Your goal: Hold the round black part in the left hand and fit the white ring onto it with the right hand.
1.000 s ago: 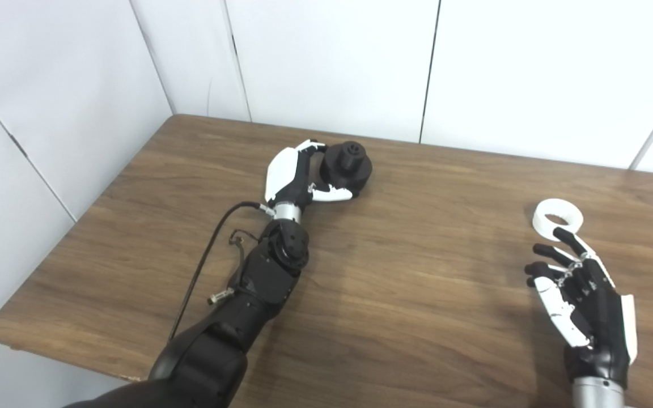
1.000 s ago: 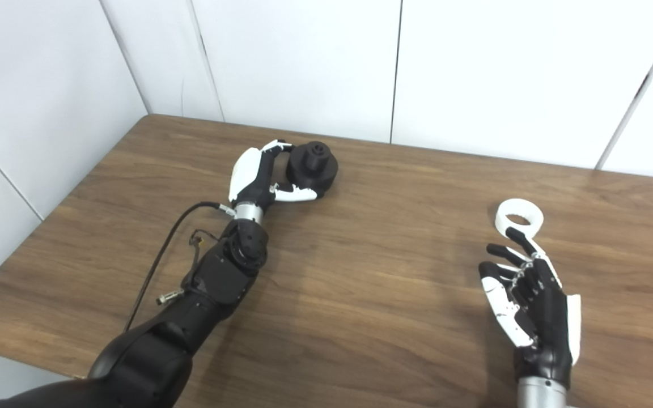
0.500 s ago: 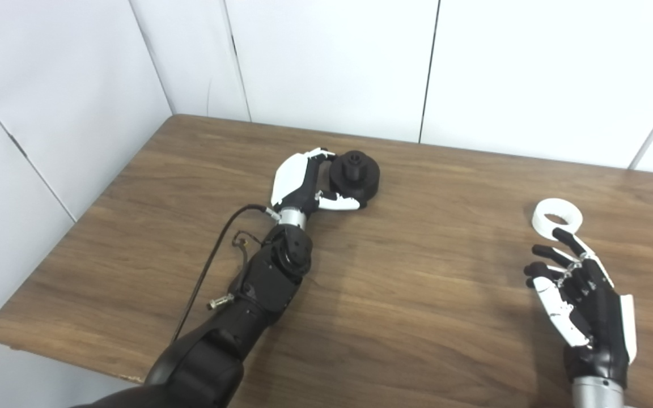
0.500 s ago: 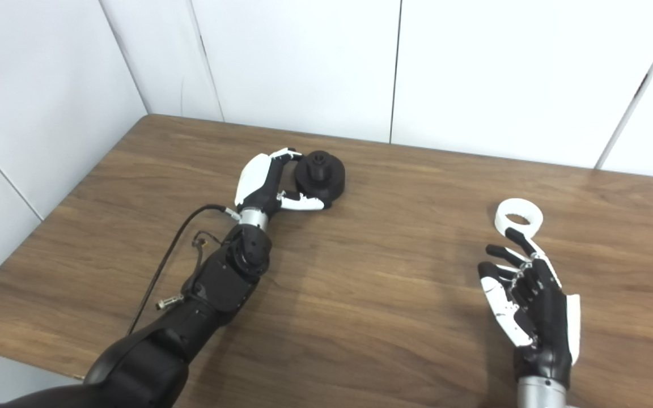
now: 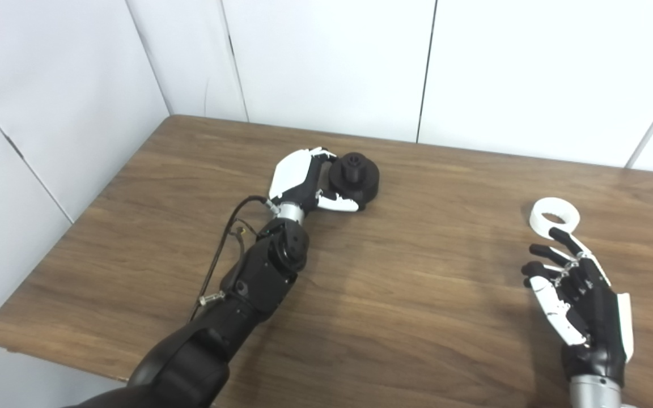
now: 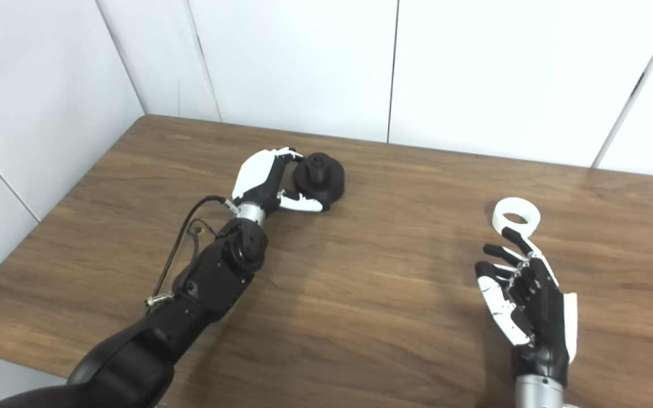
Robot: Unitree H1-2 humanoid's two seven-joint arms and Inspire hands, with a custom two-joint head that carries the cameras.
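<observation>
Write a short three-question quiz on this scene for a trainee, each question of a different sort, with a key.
1. True or false: the flat white plastic ring is already on the round black plastic part.
2. Which hand is at the round black plastic part? A) left hand B) right hand C) neither
3. Fill in: the right hand's fingers are spread, so it is ____.

Key:
1. False; the ring lies alone on the brown wooden table, just beyond the right hand.
2. A
3. open
</observation>
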